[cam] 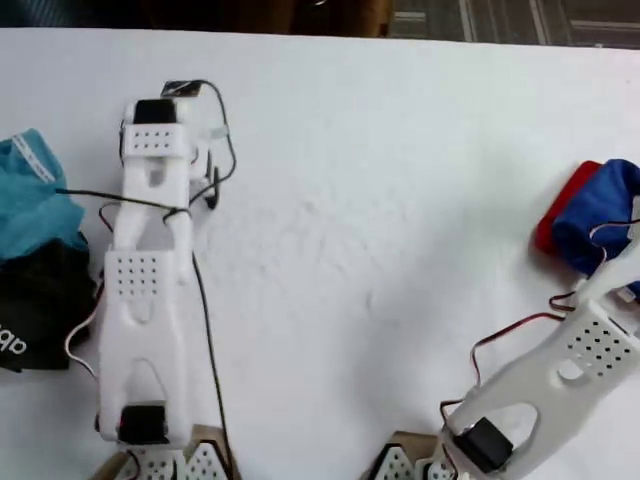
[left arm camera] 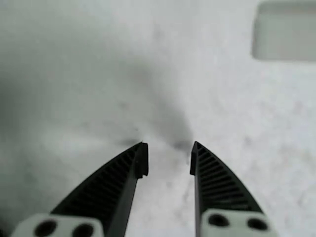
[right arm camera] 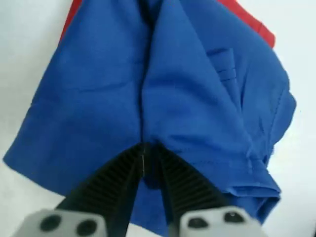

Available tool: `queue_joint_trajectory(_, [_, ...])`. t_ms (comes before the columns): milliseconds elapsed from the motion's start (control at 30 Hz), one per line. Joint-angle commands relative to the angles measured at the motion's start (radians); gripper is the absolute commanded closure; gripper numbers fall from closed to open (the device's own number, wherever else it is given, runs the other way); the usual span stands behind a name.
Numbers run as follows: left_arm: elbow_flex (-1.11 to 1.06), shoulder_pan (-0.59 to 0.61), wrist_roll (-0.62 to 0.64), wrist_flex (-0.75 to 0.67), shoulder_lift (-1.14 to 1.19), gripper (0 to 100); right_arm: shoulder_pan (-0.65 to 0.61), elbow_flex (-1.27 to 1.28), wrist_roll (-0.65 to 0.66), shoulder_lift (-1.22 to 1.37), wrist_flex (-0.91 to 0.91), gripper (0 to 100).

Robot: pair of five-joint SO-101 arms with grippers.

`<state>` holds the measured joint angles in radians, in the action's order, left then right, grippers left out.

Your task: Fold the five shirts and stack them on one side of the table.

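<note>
A folded blue shirt lies on a red shirt at the table's right edge. In the right wrist view my right gripper is shut on a ridge of the blue shirt, with the red shirt peeking out beneath. At the left edge lie a crumpled teal shirt and a black shirt. My left gripper hangs open just above bare white table, holding nothing. The left arm stretches up the table's left side.
The white table spreads wide between the two arms. Black and red cables trail along the left arm. A pale rectangular shape lies on the table ahead of the left gripper.
</note>
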<state>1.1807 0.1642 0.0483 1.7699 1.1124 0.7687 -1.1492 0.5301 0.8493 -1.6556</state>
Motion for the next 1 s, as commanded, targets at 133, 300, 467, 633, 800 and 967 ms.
queue_joint_trajectory(133, [-0.013,0.008,-0.008,0.018,-0.075,83,0.053,-0.003,0.0,0.051,0.101,98.1])
queue_joint_trajectory(300, [-0.068,0.008,-0.012,0.018,-0.1,83,0.044,-0.003,-0.006,0.061,0.176,98.1])
queue_joint_trajectory(467, [-0.085,0.008,-0.014,0.018,-0.103,83,0.047,-0.02,-0.002,0.059,0.211,98.1])
queue_joint_trajectory(633, [-0.085,0.008,-0.014,0.018,-0.103,83,0.05,-0.123,0.0,0.062,0.209,98.1])
queue_joint_trajectory(800, [-0.084,0.014,-0.014,0.018,-0.103,83,0.045,-0.184,0.002,0.119,0.346,98.1])
queue_joint_trajectory(967, [-0.084,0.015,-0.014,0.018,-0.101,83,0.045,-0.216,0.0,0.16,0.38,98.1])
